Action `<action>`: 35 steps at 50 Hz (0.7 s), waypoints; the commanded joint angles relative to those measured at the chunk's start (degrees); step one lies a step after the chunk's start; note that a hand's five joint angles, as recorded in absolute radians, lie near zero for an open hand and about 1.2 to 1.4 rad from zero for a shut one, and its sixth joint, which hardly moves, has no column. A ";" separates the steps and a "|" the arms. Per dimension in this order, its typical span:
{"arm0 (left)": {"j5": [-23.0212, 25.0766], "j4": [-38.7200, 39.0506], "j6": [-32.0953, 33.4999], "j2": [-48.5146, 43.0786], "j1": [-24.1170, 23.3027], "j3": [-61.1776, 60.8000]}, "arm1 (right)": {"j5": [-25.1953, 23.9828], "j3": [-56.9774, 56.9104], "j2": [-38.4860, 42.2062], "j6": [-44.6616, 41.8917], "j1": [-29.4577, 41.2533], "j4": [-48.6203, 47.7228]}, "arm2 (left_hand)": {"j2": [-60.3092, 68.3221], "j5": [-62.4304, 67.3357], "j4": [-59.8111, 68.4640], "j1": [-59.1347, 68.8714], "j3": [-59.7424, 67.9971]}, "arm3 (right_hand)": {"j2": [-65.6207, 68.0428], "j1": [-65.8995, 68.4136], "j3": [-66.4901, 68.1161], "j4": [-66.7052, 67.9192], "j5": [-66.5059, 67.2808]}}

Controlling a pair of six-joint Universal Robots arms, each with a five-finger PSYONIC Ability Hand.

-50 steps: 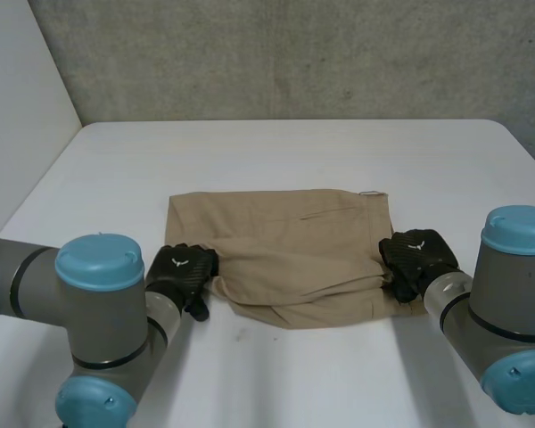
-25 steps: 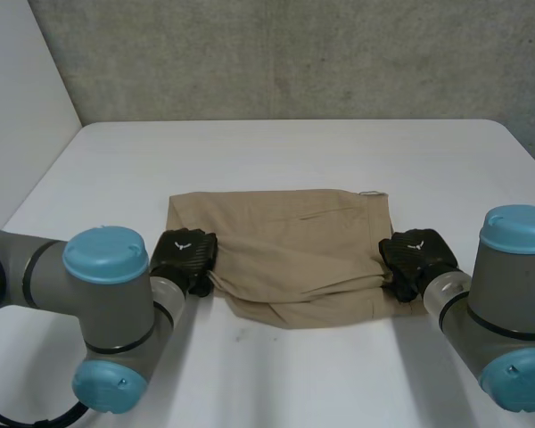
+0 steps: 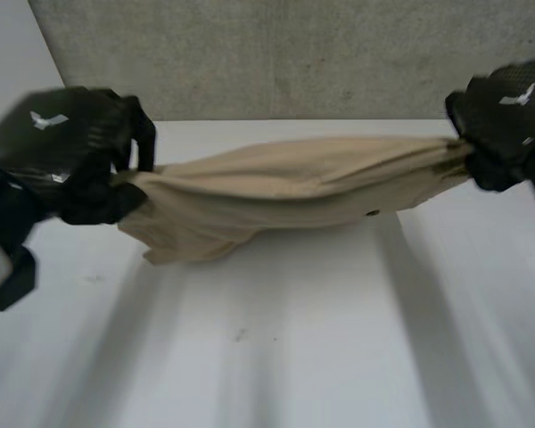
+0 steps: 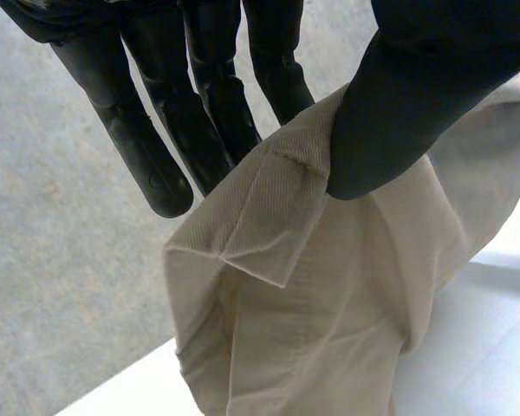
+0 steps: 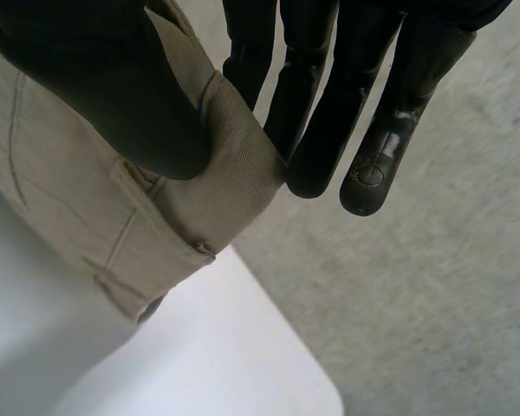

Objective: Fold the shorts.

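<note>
- Holding tan shorts [image 3: 285, 192] stretched sideways in air over white counter [image 3: 294, 348], one hand at each end.
- Sagging at 7 o'clock corner; lowest bit near or on counter, can't tell which.
- Pinching 9 o'clock end w/ left hand [image 3: 67, 160], cloth bunched btwn thumb & fingers.
- Left wrist view: thumb of left hand [image 4: 416, 87] pressed onto folded edge of shorts [image 4: 329, 286], against straight fingers [image 4: 217, 113] behind the cloth. Rest of cloth hanging from that pinch toward counter [image 4: 494, 347].
- Pinching 3 o'clock end w/ right hand [image 3: 504, 116], a bit higher up in head view than the other hand.
- Right wrist view: thumb of right hand [image 5: 95, 78] clamped on waistband of shorts [image 5: 87, 208], belt loop just under it. Fingers [image 5: 329, 113] straight & close together behind the band.
- Counter corner [image 5: 199, 373] below that hand; grey concrete wall [image 3: 294, 53] at 12 o'clock in head view.
</note>
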 commanded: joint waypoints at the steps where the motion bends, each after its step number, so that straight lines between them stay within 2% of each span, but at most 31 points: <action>1: 3.02 -8.92 -0.03 3.63 2.18 5.87 | -1.14 -6.91 -3.47 -0.97 -0.02 10.29 | 11.50 15.10 11.55 14.79 11.70 | 12.44 24.59 12.19 11.70 12.90; 10: 5.30 -9.55 0.15 1.44 3.76 0.87 | -3.95 -3.67 -1.89 -6.07 -0.11 15.57 | 11.50 15.10 11.55 14.79 11.70 | 12.44 24.59 12.19 11.70 12.90; 15: 5.04 -2.54 2.95 -10.57 4.55 -2.38 | -3.60 -1.12 9.25 -7.13 0.51 14.52 | 11.50 15.10 11.55 14.79 11.70 | 12.44 24.59 12.19 11.70 12.90; 19: 4.60 3.01 5.33 -19.90 4.55 0.24 | -3.42 -1.82 16.02 -6.69 0.68 11.01 | 11.50 15.10 11.55 14.79 11.70 | 12.44 24.59 12.19 11.70 12.90; 21: 4.17 5.13 6.21 -24.12 4.55 3.13 | -2.38 -3.22 19.09 -6.08 0.68 7.25 | 11.50 15.10 11.55 14.79 11.70 | 12.44 24.59 12.19 11.70 12.90; 26: -1.27 8.47 7.62 -35.02 3.51 19.18 | 1.40 -10.42 23.59 -2.92 0.77 -1.02 | 11.50 15.10 11.55 14.79 11.70 | 12.44 24.59 12.19 11.70 12.90; 29: -3.56 9.61 7.27 -36.36 3.06 27.21 | 4.30 -17.08 24.21 -0.38 0.86 -7.85 | 11.50 15.10 11.55 14.79 11.70 | 12.44 24.59 12.19 11.70 12.90; 31: -4.45 13.03 6.91 -36.19 2.62 34.15 | 5.36 -20.18 24.04 0.86 0.77 -12.88 | 11.50 15.10 11.55 14.79 11.70 | 12.44 24.59 12.19 11.70 12.90; 33: -4.63 16.72 6.92 -35.83 2.44 36.71 | 6.24 -23.16 23.42 2.79 0.51 -22.15 | 11.50 15.10 11.55 14.79 11.70 | 12.44 24.59 12.19 11.70 12.90; 35: -4.89 24.09 6.65 -33.82 2.09 37.43 | 6.86 -23.88 22.02 3.24 0.42 -28.60 | 11.50 15.10 11.55 14.79 11.70 | 12.44 24.59 12.19 11.70 12.90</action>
